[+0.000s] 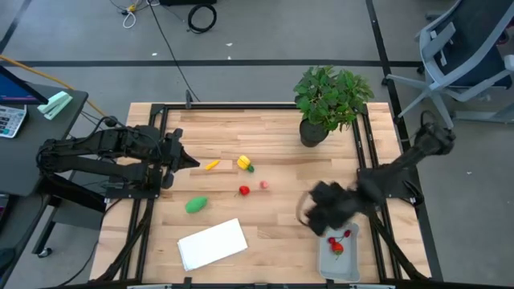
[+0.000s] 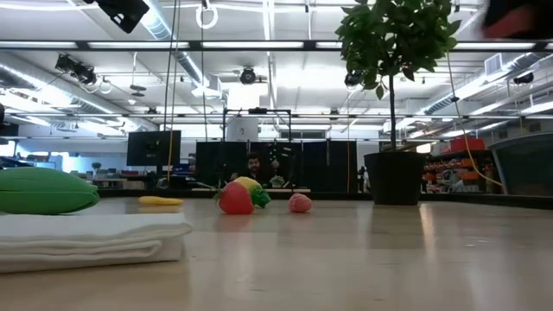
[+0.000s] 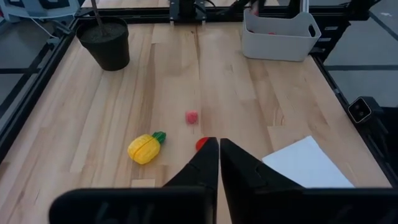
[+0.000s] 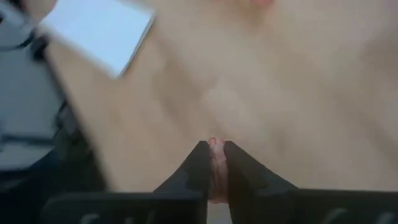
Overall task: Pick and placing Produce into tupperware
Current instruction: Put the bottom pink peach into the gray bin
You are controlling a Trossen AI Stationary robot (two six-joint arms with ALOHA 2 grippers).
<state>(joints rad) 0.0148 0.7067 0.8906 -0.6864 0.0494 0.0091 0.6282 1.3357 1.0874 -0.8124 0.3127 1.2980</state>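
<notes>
Nearly closed, right hand [image 4: 213, 163] pinching 1 small pink produce piece [image 4: 214, 149] between its fingers.

This is a robotics lab in a large open industrial hall: a pale wooden table [image 1: 265, 144] framed by black metal rails stands on a grey floor crossed with dark tape lines, with cables [image 1: 201, 14] lying loose on it. The level view across the table shows exposed ceiling ducts [image 2: 164, 30], long strip lights [image 2: 259, 45], dark monitors [image 2: 154, 147] and a person [image 2: 254, 166] seated at a distant workstation. A grey office chair [image 1: 462, 56] and a desk with a calculator [image 1: 10, 120] flank the rig
</notes>
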